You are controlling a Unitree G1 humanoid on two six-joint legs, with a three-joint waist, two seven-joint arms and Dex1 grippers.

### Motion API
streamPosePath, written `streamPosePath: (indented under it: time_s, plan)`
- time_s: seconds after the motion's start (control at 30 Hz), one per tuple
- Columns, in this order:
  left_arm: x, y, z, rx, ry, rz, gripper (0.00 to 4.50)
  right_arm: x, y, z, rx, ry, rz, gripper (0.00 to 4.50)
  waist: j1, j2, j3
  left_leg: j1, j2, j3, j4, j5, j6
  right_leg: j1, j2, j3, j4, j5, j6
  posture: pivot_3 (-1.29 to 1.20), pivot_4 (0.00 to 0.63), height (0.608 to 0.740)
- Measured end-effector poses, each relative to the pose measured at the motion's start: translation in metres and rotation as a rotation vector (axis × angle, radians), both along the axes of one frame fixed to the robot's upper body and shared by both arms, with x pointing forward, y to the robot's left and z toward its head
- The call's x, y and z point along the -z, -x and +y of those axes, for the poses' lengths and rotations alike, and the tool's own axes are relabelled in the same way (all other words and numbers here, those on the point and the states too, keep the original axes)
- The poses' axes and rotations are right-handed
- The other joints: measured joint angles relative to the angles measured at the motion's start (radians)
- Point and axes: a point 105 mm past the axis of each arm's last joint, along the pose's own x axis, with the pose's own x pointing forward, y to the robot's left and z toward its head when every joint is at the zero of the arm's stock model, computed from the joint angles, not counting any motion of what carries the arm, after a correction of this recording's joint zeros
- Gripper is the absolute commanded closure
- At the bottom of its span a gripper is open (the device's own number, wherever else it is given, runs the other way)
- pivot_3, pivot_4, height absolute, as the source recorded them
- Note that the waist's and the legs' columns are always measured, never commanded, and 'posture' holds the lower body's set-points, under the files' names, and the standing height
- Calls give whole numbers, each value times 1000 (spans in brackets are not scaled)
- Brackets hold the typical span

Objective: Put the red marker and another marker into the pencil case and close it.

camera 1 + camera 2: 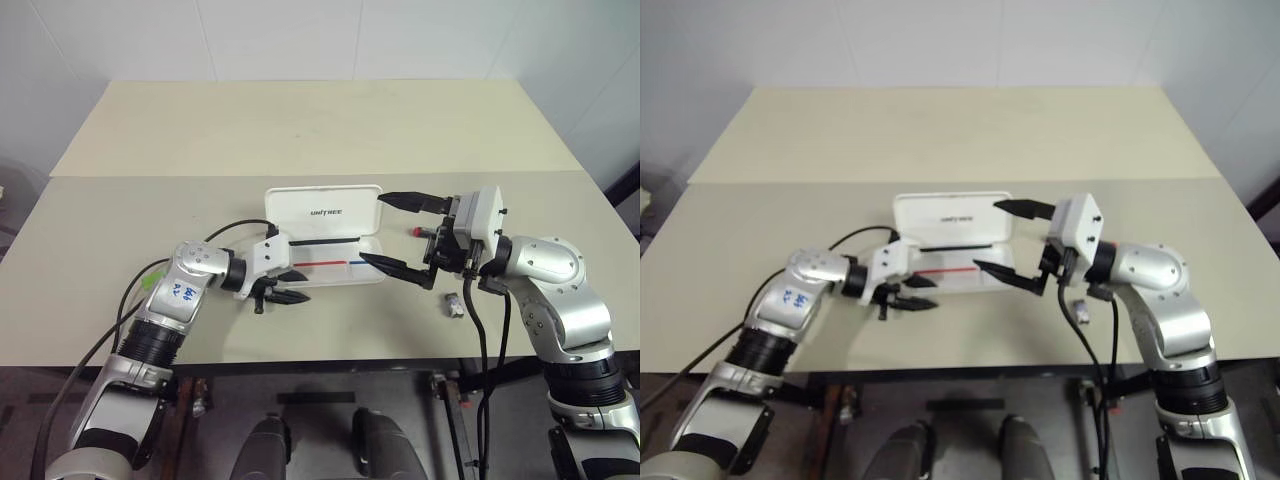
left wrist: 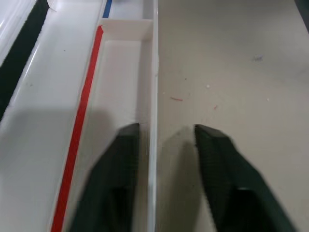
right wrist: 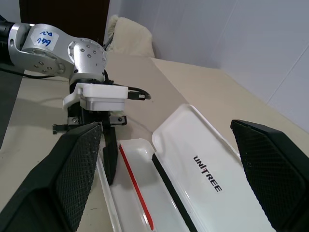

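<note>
Inside, the pencil case shows a red and a blue stripe.

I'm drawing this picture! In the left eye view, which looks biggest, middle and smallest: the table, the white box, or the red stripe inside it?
Largest to smallest:
1. table
2. white box
3. red stripe

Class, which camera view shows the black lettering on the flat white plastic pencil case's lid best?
The right wrist view: the lettering reads large and clear. Both eye views show it tiny on the white plastic pencil case; the left wrist view shows the tray instead.
</note>
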Motion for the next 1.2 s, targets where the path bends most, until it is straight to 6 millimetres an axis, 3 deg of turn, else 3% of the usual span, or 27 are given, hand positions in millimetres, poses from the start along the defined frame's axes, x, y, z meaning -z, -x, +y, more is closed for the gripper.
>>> streamPosePath:
  time_s: [0.1,0.47,0.67,0.83,1.2]
  plan:
    - [-4,9,-8,39,46,45,667,1,-1,-1,4,-1,8,0,-1,0,0,0,0,0,0,0,0,0,0,0,0,0,0,0,150,740]
    - [-19,18,-14,134,132,-39,667,6,-4,-3,11,-12,33,0,-1,0,0,0,0,0,-1,0,0,0,0,0,0,0,-1,0,150,740]
    - [-33,23,-13,185,233,-114,667,25,-16,-28,55,41,129,0,0,0,0,0,0,0,0,0,0,0,-1,0,0,0,-1,0,150,740]
    - [-56,21,18,151,271,-209,667,34,-38,-76,144,139,210,0,-7,0,0,2,0,2,-1,0,0,0,0,0,0,0,-1,0,150,740]
    - [-80,23,70,57,236,-280,667,39,-77,-103,141,362,277,0,-30,2,1,2,1,3,-2,0,0,-1,0,1,0,0,-1,0,150,740]
